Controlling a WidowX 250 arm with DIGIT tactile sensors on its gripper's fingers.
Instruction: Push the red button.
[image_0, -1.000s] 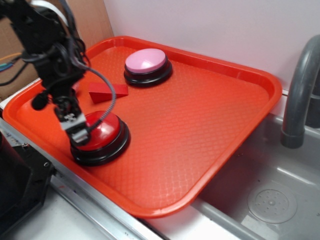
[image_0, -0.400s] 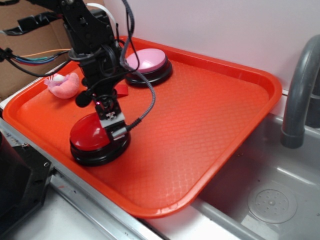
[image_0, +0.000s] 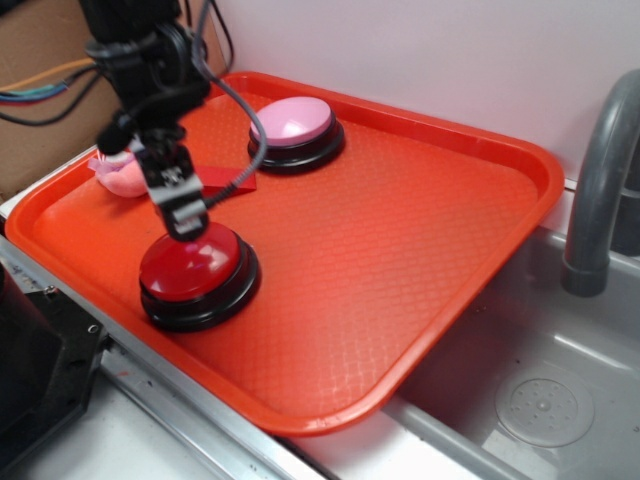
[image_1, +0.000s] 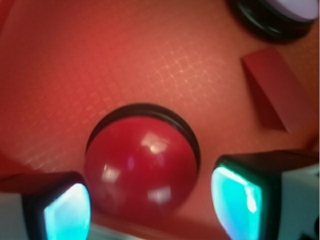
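The red button (image_0: 190, 268), a glossy dark-red dome on a black base, sits near the front left corner of the orange tray (image_0: 400, 250). My gripper (image_0: 186, 218) hangs just over the dome's back edge, pointing down. Whether it touches the dome I cannot tell. In the wrist view the red button (image_1: 140, 167) fills the lower middle. My gripper (image_1: 152, 205) is open, with nothing held. One of its fingertips (image_1: 65, 212) stands left of the dome and the other on its right.
A pink-topped button (image_0: 292, 122) stands at the tray's back, with a small red wedge block (image_0: 228, 182) in front of it. A pink soft toy (image_0: 120, 172) lies at the tray's left. A grey sink (image_0: 540, 400) and faucet (image_0: 600, 190) are on the right.
My gripper swung from the button's left front across to its right side. It then rose and drew back over the dome's rear edge. The button has stayed in place.
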